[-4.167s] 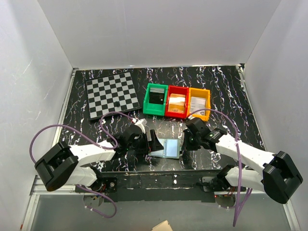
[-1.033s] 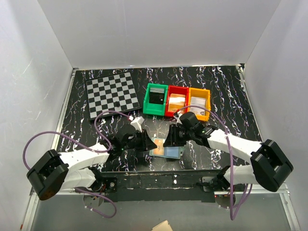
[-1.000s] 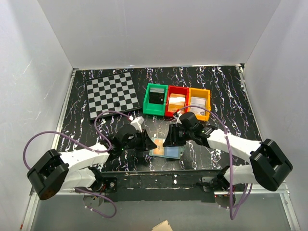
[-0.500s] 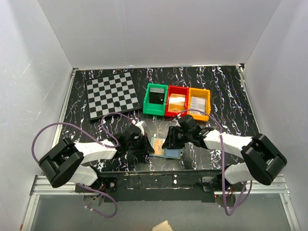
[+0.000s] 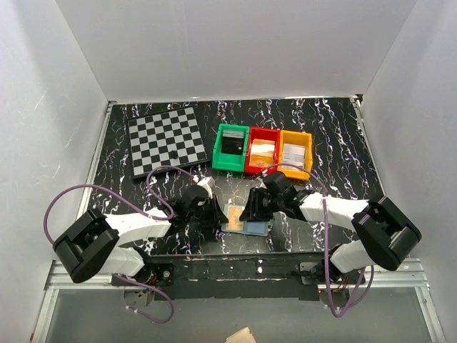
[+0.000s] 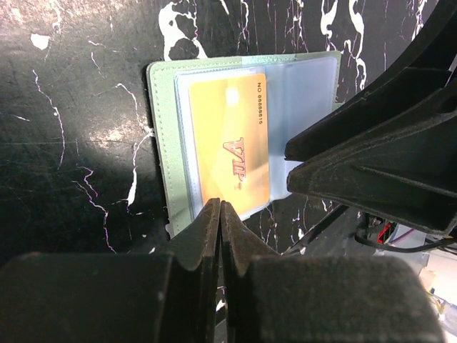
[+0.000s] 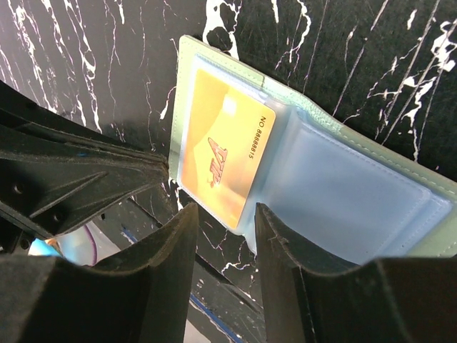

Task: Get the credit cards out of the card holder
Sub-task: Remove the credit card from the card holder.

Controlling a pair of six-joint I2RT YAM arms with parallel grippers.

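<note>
The sage-green card holder (image 5: 251, 224) lies open and flat near the table's front edge, its light blue pockets (image 7: 357, 186) facing up. A gold credit card (image 6: 228, 143) marked VIP sits in the clear left pocket, and shows again in the right wrist view (image 7: 221, 157). My left gripper (image 6: 220, 205) is shut, its tips meeting over the card's near edge; I cannot tell whether anything is pinched. My right gripper (image 7: 225, 211) is open, straddling the pocket's lower corner from the other side. In the top view the left gripper (image 5: 216, 214) and the right gripper (image 5: 250, 209) flank the holder.
A checkerboard (image 5: 166, 139) lies at the back left. Green (image 5: 230, 148), red (image 5: 262, 153) and orange (image 5: 295, 153) bins stand in a row behind the holder, each with items inside. The table's front edge runs just below the holder.
The holder, earlier with a flap raised, now lies flat with the gold card showing. My left gripper has closed at the card's edge. My left arm shifted slightly, and my right gripper moved clearly left over the holder.
</note>
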